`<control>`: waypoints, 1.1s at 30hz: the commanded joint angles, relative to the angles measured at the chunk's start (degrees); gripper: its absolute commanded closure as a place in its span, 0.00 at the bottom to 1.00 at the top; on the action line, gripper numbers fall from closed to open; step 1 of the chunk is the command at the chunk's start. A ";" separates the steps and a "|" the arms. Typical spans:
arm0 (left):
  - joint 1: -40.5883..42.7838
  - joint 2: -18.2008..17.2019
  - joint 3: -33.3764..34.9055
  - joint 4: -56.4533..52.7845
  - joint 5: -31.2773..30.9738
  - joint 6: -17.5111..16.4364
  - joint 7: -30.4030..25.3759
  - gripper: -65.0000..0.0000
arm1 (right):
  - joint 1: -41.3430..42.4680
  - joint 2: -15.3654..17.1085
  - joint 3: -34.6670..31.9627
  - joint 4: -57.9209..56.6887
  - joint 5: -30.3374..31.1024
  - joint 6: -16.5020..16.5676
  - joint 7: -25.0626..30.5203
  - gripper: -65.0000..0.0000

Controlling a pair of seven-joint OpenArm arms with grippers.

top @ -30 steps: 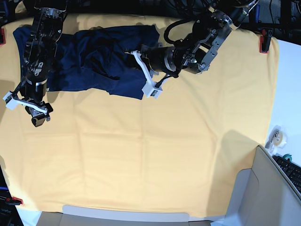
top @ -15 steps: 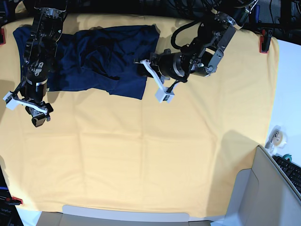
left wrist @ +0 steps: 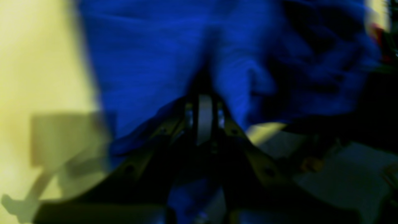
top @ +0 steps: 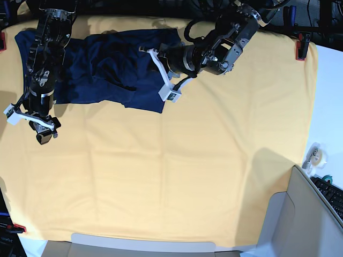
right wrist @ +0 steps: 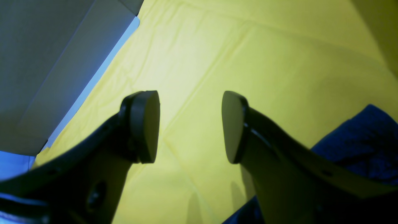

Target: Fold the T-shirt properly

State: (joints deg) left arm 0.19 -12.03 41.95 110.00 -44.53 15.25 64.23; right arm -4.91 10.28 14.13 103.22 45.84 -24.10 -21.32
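Note:
The dark navy T-shirt (top: 102, 67) lies crumpled along the far left of the yellow table cloth (top: 177, 171). My left gripper (top: 151, 75) reaches in from the right over the shirt's right part, jaws shut. The blurred left wrist view shows its closed tips (left wrist: 203, 102) against the blue T-shirt (left wrist: 149, 56); I cannot tell whether cloth is pinched. My right gripper (top: 44, 136) hangs open over bare yellow cloth just below the shirt's left end. In the right wrist view, nothing is between the fingers of the right gripper (right wrist: 190, 127), and the T-shirt (right wrist: 367, 140) shows at the right edge.
Red clamps (top: 302, 45) hold the cloth at the table's corners. A tape roll (top: 316, 155) and a keyboard (top: 332, 195) lie off the cloth at the right. A grey box (top: 300, 219) stands at the near right corner.
My left arm swung right to the shirt's edge, then back left and farther over the shirt's right part. The shirt's outline looks the same. The right arm has not moved.

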 commanded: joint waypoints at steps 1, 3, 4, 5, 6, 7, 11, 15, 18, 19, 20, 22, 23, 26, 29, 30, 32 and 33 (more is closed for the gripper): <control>0.03 0.30 -0.06 1.52 -0.35 0.01 -0.36 1.00 | 0.82 0.75 0.24 1.00 -0.17 0.67 1.41 0.51; 0.39 0.47 1.61 1.70 -0.35 0.01 -0.45 1.00 | 0.82 0.75 0.24 1.00 -0.17 0.67 1.41 0.51; 0.39 0.47 3.10 1.70 -0.35 0.01 -0.89 1.00 | 0.91 0.75 0.24 1.00 -0.17 0.67 1.41 0.51; 0.39 0.47 4.68 1.70 0.18 0.27 -0.97 1.00 | 0.99 0.66 0.24 1.00 -0.17 0.67 1.41 0.51; 0.30 0.21 5.30 1.70 0.18 0.27 -0.97 1.00 | 0.99 0.66 0.24 1.00 -0.17 0.67 1.41 0.51; 0.30 0.12 5.39 1.70 0.09 0.36 -0.97 1.00 | 0.91 0.66 0.24 1.00 -0.17 0.67 1.41 0.51; 0.03 0.12 5.91 1.70 0.09 0.18 -0.97 1.00 | 0.99 0.84 0.33 1.00 -0.17 0.67 1.41 0.51; -0.14 0.12 7.85 1.70 -0.26 -0.08 -0.27 1.00 | 0.99 0.84 0.24 1.00 -0.17 0.67 1.41 0.51; -3.04 -0.32 12.86 1.70 -0.26 -0.08 0.34 1.00 | 0.99 0.66 0.24 1.00 -0.17 0.67 1.23 0.51; -4.36 -0.76 14.70 1.70 -0.26 -0.08 1.22 1.00 | 0.99 0.66 0.24 1.00 -0.17 0.67 1.23 0.51; -5.77 -0.76 16.55 1.70 -0.26 -0.08 2.02 1.00 | 0.99 0.66 0.24 1.00 -0.17 0.67 1.23 0.51; -7.97 -0.76 19.80 1.70 -0.26 -0.08 3.07 1.00 | 0.99 0.66 0.24 1.00 -0.17 0.67 1.23 0.51; -8.67 -0.76 20.77 1.70 -0.26 -0.08 3.07 1.00 | 0.99 0.66 0.24 1.00 -0.17 0.67 1.23 0.51; -9.11 -0.85 20.95 1.79 -0.26 0.27 2.81 1.00 | 0.99 0.66 0.24 1.00 -0.17 0.67 1.23 0.51; -9.11 -0.93 19.89 3.98 0.09 0.36 2.45 1.00 | 0.91 0.84 0.24 1.00 -0.17 0.67 1.32 0.51; -8.93 -1.02 18.66 4.95 0.09 0.36 1.93 1.00 | 0.91 0.84 0.24 1.00 -0.17 0.67 1.32 0.51; -8.76 -1.02 15.50 6.62 0.01 0.36 0.96 1.00 | 0.91 0.84 0.33 1.00 -0.17 0.67 1.32 0.51; -8.58 -1.02 14.27 6.80 -0.08 0.36 0.70 1.00 | 0.91 0.75 0.33 1.00 -0.17 0.67 1.32 0.51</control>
State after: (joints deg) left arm -7.99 -13.19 56.23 115.96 -44.10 15.49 65.08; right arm -4.80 10.41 14.17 103.22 45.84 -24.12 -21.32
